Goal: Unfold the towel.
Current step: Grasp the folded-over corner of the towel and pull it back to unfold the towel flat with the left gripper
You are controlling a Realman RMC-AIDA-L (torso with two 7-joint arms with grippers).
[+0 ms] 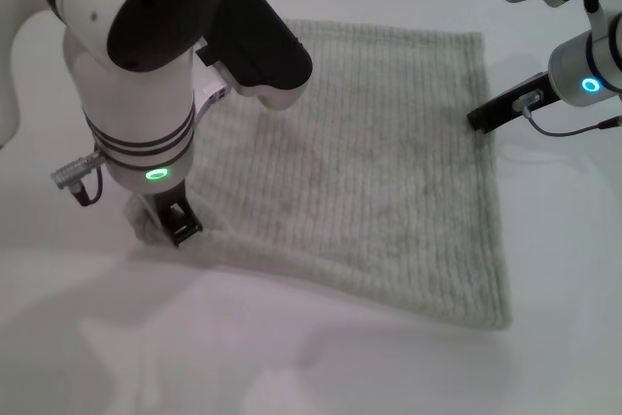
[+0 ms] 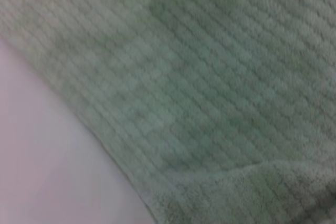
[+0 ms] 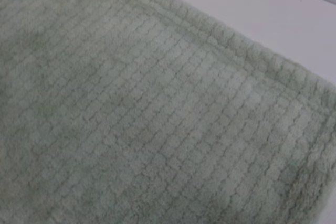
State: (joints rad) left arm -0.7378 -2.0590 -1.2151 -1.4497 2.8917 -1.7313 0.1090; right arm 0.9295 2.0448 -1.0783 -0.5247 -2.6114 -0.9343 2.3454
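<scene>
**Towel nearly flat, 1 corner still bunched**

The towel (image 1: 360, 172) lies spread across the white worktop (image 1: 292, 357), covering most of its middle. It is pale sage-green terry with fine ribbed stripes and a thicker hemmed edge. It looks soft, limp and light, so it should drape and drag rather than hold any shape. The hem or a corner is the best place to grip it.

The left tool (image 1: 178, 224) is down at the towel's near left corner, where the cloth is slightly rumpled. It seems to be pinching that corner, though the fingertips are hard to make out. The right tool (image 1: 498, 112) sits at the towel's right edge; it is closed.
</scene>
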